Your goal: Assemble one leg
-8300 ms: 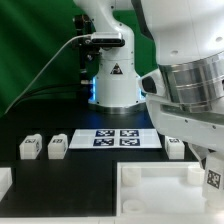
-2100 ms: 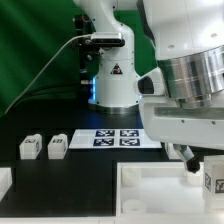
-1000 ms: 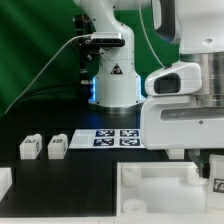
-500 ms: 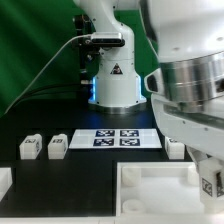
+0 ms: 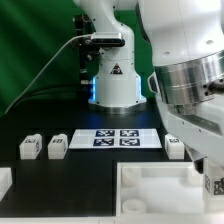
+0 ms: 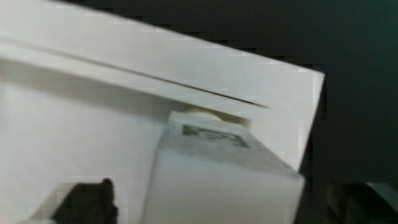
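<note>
Leg (image 6: 217, 170) in tabletop (image 5: 150, 190) corner socket, gripper open.

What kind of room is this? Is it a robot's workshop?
Probably a robot test lab, not a home. A big robot arm stands on a black table, a green curtain hangs behind, and small white legs and a marker board carry black-and-white tags for cameras.
</note>
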`<state>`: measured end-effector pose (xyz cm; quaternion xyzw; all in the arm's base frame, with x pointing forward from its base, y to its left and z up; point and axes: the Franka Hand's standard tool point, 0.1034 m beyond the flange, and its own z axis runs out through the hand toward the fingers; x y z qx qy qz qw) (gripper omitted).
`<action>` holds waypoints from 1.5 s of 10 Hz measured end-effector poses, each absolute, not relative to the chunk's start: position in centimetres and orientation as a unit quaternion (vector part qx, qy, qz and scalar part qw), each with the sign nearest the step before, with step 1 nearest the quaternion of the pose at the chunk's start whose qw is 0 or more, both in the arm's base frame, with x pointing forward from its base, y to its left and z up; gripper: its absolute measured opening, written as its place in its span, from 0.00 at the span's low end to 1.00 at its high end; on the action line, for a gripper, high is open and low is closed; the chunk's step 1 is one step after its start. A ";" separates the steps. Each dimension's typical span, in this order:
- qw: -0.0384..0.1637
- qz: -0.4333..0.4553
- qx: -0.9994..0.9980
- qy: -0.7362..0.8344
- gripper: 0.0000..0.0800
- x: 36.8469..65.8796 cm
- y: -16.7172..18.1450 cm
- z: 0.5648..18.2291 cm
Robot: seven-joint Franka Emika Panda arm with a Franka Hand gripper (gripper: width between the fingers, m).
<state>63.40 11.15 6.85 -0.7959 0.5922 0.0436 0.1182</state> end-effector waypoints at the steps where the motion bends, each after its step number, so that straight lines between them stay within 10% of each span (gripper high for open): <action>1: 0.125 0.018 -0.829 0.546 0.79 63.4 11.2 6.6; 6: 0.124 -0.025 -0.955 0.267 0.81 63.4 11.2 6.7; 8: 0.066 -0.017 -0.998 0.013 0.81 62.9 12.2 6.7; 10: 0.061 -0.013 -0.998 -0.019 0.81 63.2 12.1 6.5; 15: 0.062 0.004 -0.979 0.196 0.37 63.1 11.9 6.4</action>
